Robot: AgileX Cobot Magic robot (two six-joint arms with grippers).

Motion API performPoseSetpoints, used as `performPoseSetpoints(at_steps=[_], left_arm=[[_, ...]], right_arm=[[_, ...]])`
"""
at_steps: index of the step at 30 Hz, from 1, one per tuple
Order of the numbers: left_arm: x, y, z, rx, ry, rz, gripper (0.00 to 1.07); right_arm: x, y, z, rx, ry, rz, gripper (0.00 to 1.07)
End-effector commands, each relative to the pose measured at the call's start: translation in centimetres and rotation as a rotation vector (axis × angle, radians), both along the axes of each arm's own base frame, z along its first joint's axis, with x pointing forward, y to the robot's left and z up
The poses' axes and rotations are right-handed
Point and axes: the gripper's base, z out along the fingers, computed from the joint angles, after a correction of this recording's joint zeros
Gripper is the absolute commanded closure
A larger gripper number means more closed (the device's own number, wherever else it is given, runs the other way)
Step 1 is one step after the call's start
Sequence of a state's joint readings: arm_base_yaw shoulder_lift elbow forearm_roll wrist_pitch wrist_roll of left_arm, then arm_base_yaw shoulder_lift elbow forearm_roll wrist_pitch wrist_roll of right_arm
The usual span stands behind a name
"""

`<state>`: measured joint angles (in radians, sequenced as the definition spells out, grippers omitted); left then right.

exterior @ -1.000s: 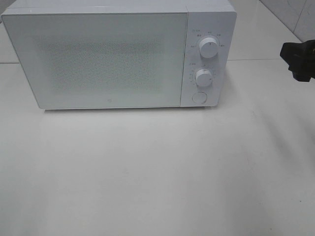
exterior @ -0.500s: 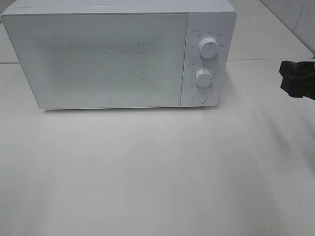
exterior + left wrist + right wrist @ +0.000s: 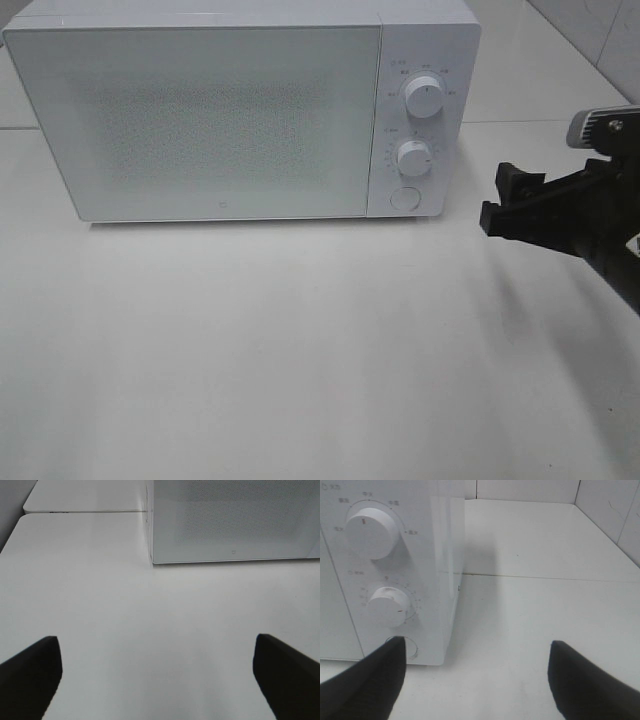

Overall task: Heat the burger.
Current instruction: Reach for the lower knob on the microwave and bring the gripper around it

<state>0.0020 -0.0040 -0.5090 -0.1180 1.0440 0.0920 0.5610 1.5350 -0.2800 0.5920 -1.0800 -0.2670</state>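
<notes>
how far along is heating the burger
Done: hard to say; the microwave door is shut and no burger shows, so it may already be inside. In hand: the right gripper, open and empty, hangs right of the control panel. Left: probably setting that panel. The left gripper is open, empty.

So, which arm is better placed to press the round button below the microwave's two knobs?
Right, probably. The right gripper hangs open beside the control panel, close to the round button. The left gripper, also open, faces the opposite corner of the door, away from the controls.
</notes>
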Motion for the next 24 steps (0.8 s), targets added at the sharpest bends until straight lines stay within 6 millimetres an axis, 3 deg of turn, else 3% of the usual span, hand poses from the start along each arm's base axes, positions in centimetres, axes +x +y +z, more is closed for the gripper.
performPoseSetpoints(at_steps=[1,13,24], left_arm=[[-0.3,0.0,-0.1,-0.009,-0.024,0.007,0.09],[-0.3,0.0,-0.1,-0.009,-0.024,0.007,0.09],[-0.3,0.0,-0.1,-0.009,-0.024,0.007,0.09]], right_arm=[[-0.5,1.3,-0.4,-0.019,-0.037,0.005,0.34],[-1.1,5.7,-1.5,0.008,-0.009,0.024,0.34],[-0.6,6.4,-1.4,0.007,-0.058,0.018,0.34]])
